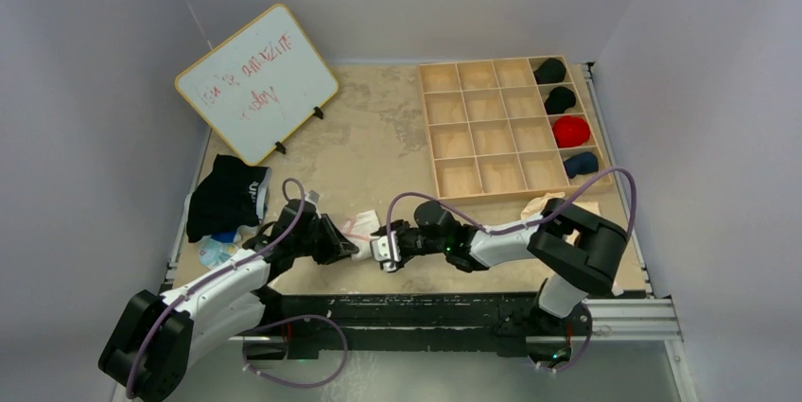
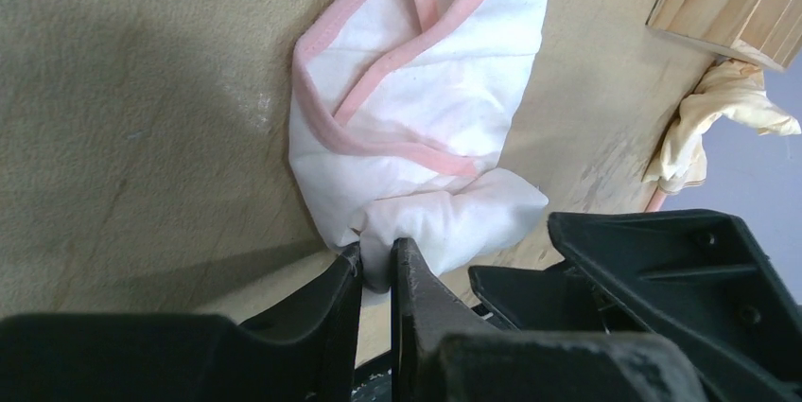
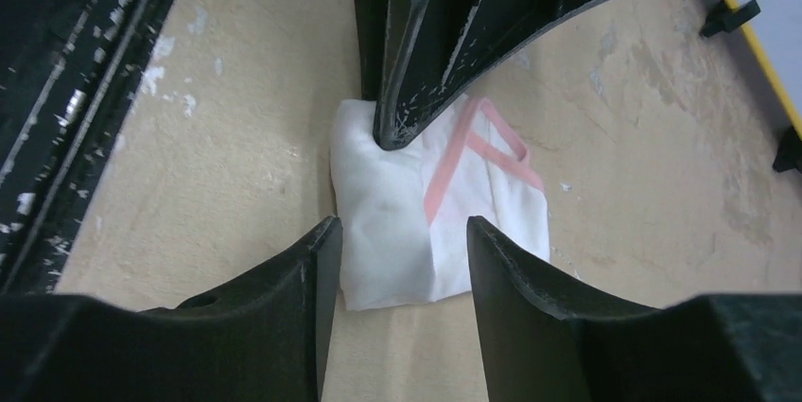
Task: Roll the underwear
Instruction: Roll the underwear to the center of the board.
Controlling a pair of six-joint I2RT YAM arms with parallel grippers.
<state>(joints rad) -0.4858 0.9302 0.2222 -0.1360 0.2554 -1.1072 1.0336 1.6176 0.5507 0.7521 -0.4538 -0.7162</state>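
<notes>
Pinching a corner of the white, pink-trimmed underwear (image 2: 416, 109) near the table's (image 1: 378, 147) near edge, the left pincer (image 2: 378, 265) looks mid-roll; the right pincer (image 3: 399, 232), spread above it, should next steady the bundle.

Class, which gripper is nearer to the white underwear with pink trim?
Left. The left gripper pinches a fold at one edge of the underwear; the right gripper hangs open over the opposite edge, contact unclear.
</notes>
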